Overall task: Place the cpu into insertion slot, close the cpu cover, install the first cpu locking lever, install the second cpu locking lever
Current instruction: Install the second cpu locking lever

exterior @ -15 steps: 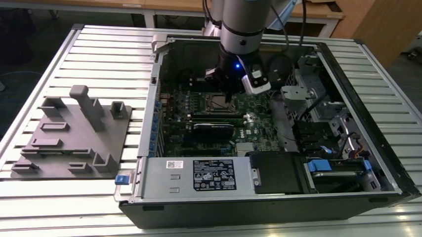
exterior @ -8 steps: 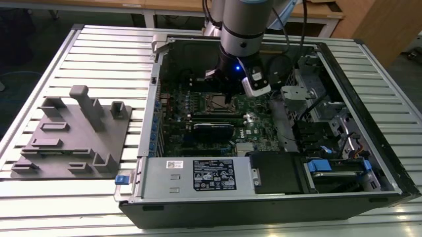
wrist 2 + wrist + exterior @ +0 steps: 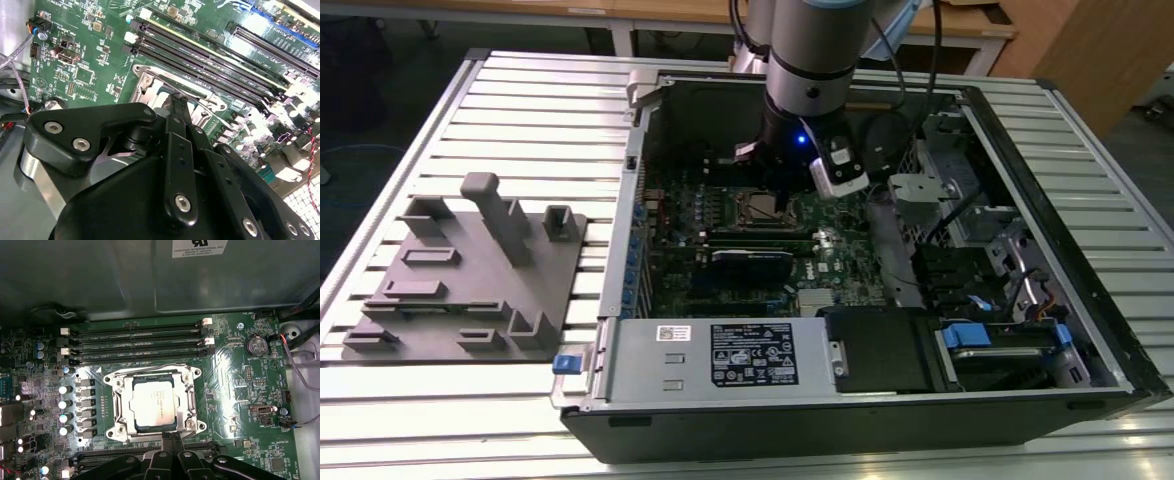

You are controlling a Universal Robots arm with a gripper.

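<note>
The cpu (image 3: pixel 154 404) lies flat in the insertion slot (image 3: pixel 116 384) on the green circuit board (image 3: pixel 240 390), its silvery top showing through the window of the cpu cover (image 3: pixel 186 402). The cover rests down around the chip. My gripper (image 3: pixel 170 439) is shut, with its dark fingertips together at the edge of the socket's metal frame (image 3: pixel 150 80). Nothing shows between the fingers. From the exterior view, my gripper (image 3: pixel 782 205) stands straight down inside the computer case, right beside the socket (image 3: pixel 755 207). How the locking levers stand I cannot tell.
Long black memory slots (image 3: pixel 135 342) run along one side of the socket. A black card (image 3: pixel 750 257) stands upright in the board near it. The case walls (image 3: pixel 640 180), drive bays (image 3: pixel 987 340) and power supply (image 3: pixel 720 352) hem in the board. A grey fixture (image 3: pixel 467 275) sits at the exterior view's left.
</note>
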